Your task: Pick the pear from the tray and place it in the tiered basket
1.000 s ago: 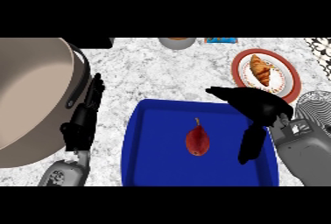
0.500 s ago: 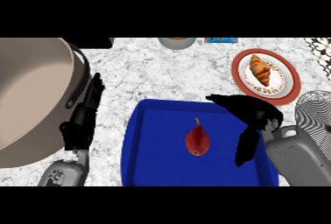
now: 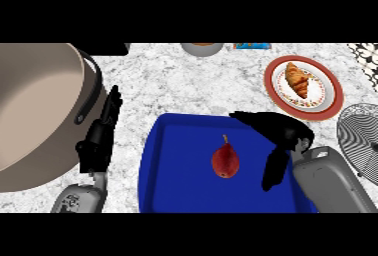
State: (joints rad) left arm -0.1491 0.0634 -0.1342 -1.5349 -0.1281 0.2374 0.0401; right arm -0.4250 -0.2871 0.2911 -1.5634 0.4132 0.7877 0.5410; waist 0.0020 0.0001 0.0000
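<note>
The pear (image 3: 226,161) is dark red with a lighter, orange-tinged patch near its lower end. It lies on its side on the floor of the blue tray (image 3: 173,165), roughly at the tray's middle, with its thin stem pointing toward twelve o'clock and its rounded bottom toward six o'clock. Nothing touches it. The tray is a deep blue rectangle with rounded corners and a raised rim, resting flat on the speckled counter (image 3: 192,85). At the pear's three o'clock, at the view's right edge, stands a grey wire basket (image 3: 359,134), only partly in view.
</note>
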